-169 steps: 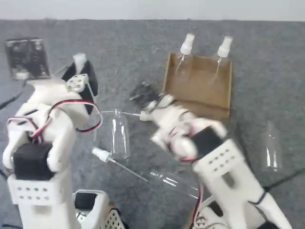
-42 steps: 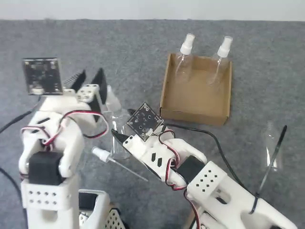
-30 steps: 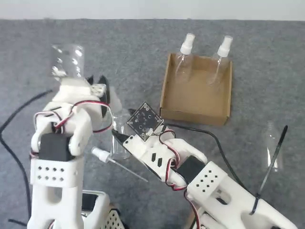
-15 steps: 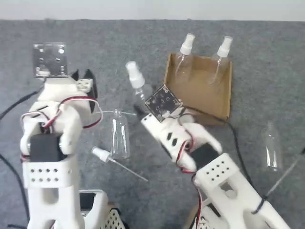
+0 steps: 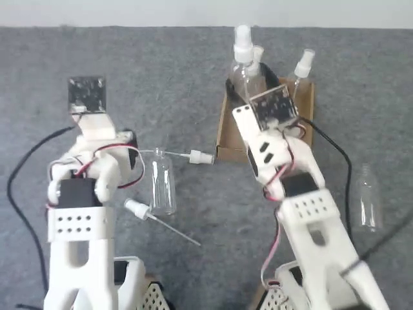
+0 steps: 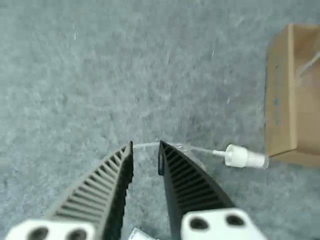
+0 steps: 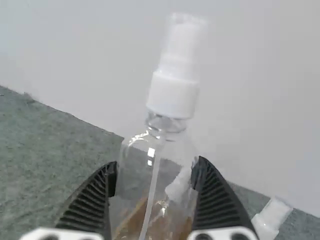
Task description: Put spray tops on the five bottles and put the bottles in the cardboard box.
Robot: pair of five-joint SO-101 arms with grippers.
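My right gripper [image 5: 249,81] is shut on a clear bottle [image 5: 242,72] fitted with a white spray top [image 5: 243,37], held upright over the far left of the cardboard box [image 5: 227,138]. In the right wrist view the bottle [image 7: 161,155] stands between the dark fingers [image 7: 95,192]. Two capped bottles [image 5: 301,71] lean at the box's back. My left gripper [image 6: 145,150] is open by a narrow gap over the thin tube of a loose spray top [image 6: 242,157], seen lying on the mat [image 5: 201,157]. An uncapped bottle [image 5: 161,181] lies beside it.
A second loose spray top [image 5: 136,207] with a long tube lies in front of the uncapped bottle. Another uncapped bottle [image 5: 368,197] lies at the far right. Grey mat covers the table; a pale wall rises behind the box.
My right arm has carried the capped bottle from left of the box up over its far left part. My left arm has turned and come down toward the spray top's tube.
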